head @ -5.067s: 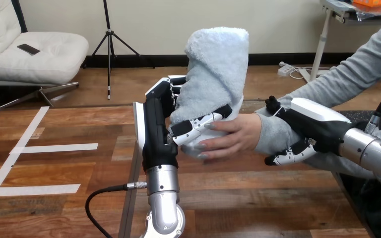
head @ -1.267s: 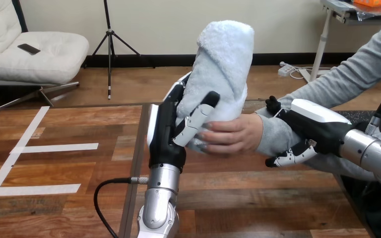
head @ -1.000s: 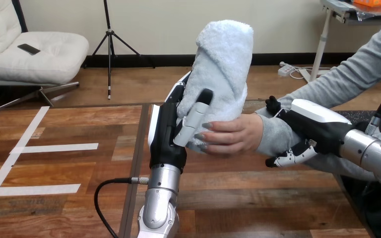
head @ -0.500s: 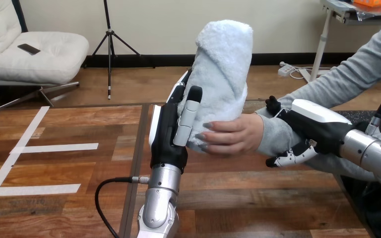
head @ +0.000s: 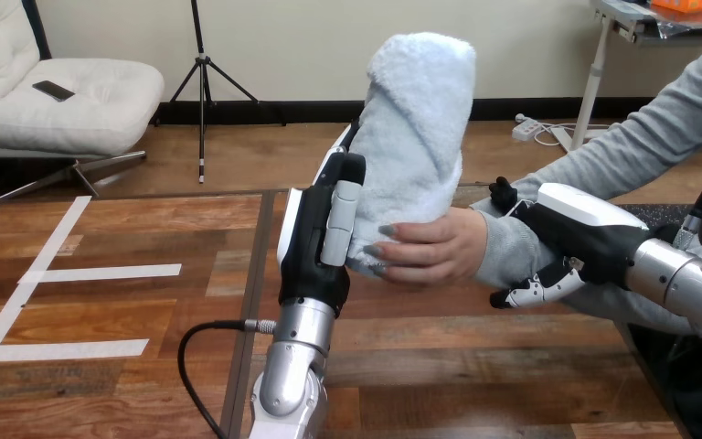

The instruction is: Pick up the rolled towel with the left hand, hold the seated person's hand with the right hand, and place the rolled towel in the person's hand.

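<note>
At centre-left of the frame the left hand (head: 311,240) stands upright with fingers straight, grasping nothing, flat along the towel's left side; whether it touches I cannot tell. The towel (head: 418,137) stands on end at upper centre, above the counter (head: 128,302), its lower part wrapped by the person's hand (head: 434,247). At right the right hand (head: 585,233) has fingers curled under and thumb over the person's wrist (head: 505,249). The step looks like the release: draw the left hand off leftward without tipping the roll, the right hand staying idle. The only holder here is the person's hand, with the towel in it.
</note>
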Robot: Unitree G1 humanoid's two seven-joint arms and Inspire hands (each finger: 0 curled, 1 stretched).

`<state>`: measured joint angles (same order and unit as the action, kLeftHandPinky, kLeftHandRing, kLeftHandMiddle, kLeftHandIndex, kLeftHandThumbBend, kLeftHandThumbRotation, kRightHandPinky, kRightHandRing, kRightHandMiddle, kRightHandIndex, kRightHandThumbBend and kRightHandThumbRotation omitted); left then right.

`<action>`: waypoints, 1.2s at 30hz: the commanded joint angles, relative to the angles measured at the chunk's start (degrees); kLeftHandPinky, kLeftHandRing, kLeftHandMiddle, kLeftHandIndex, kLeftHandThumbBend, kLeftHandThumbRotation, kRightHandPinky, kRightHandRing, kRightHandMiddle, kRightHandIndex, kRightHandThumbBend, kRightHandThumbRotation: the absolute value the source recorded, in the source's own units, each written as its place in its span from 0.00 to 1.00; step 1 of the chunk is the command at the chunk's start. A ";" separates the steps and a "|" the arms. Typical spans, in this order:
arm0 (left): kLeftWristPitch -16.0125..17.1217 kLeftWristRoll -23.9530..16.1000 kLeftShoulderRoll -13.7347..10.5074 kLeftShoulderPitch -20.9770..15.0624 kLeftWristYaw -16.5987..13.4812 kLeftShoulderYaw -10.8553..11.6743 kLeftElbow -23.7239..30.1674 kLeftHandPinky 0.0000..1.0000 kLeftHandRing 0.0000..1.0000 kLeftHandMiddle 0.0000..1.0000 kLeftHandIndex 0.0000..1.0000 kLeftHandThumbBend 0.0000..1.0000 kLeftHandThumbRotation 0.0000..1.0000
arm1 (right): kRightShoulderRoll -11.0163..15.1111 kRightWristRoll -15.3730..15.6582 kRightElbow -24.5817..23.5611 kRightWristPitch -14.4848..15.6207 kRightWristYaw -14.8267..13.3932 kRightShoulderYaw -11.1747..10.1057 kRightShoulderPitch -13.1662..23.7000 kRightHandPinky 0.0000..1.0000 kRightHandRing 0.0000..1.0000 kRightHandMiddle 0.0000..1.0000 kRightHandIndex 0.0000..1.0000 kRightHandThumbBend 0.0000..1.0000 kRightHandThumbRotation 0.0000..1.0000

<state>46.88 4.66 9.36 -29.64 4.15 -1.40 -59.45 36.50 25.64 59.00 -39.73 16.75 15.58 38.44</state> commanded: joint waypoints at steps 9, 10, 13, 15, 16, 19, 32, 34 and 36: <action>-3.21 0.12 -2.20 2.52 5.91 -0.47 12.38 0.99 0.98 0.98 0.99 1.00 1.00 | -0.58 -1.27 -1.57 -1.68 -1.17 -1.05 2.31 0.16 0.20 0.26 0.27 0.58 0.00; -3.49 0.17 -2.38 2.80 6.06 -0.37 13.05 0.99 0.98 0.98 0.98 1.00 1.00 | -0.59 -1.32 -1.61 -1.67 -1.12 -1.06 2.29 0.16 0.20 0.26 0.27 0.58 0.00; -4.22 0.85 -3.18 3.73 6.72 0.25 15.13 0.99 0.98 0.98 0.97 1.00 1.00 | -0.61 -1.41 -1.71 -1.43 -0.95 -1.09 2.22 0.16 0.20 0.25 0.27 0.58 0.00; -4.84 0.97 -3.88 4.52 6.81 0.61 16.93 0.99 0.98 0.98 0.97 1.00 1.00 | -0.61 -1.32 -1.73 -1.42 -1.08 -1.06 2.18 0.16 0.20 0.25 0.27 0.58 0.00; -5.12 0.97 -4.05 4.79 6.85 0.70 17.56 1.00 0.98 0.98 0.97 1.00 1.00 | -0.62 -1.30 -1.74 -1.42 -1.12 -1.05 2.17 0.16 0.20 0.25 0.27 0.58 0.00; -5.91 1.02 -5.08 5.91 6.99 1.18 19.79 1.00 0.98 0.97 0.96 1.00 1.00 | -0.62 -1.14 -1.63 -1.44 -1.34 -0.98 2.14 0.16 0.20 0.26 0.28 0.58 0.00; -7.71 1.21 -10.42 11.88 7.02 3.57 28.50 0.99 0.98 0.95 0.94 1.00 1.00 | -0.77 -1.14 -1.46 -2.26 -1.81 -0.99 1.86 0.16 0.20 0.26 0.28 0.59 0.00; -7.93 1.15 -11.00 12.48 6.87 3.99 29.22 0.98 0.97 0.95 0.94 0.99 1.00 | -0.82 -1.21 -1.34 -2.51 -1.91 -1.04 1.84 0.16 0.20 0.26 0.28 0.59 0.00; -8.08 0.91 -11.71 13.27 6.28 4.77 30.10 0.97 0.97 0.94 0.93 0.99 1.00 | -0.85 -1.25 -1.38 -2.45 -1.94 -1.07 1.79 0.16 0.20 0.26 0.28 0.59 0.00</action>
<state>39.32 5.00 0.67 -17.41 11.26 0.96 -33.88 36.33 25.59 59.00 -40.21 16.60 15.59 38.43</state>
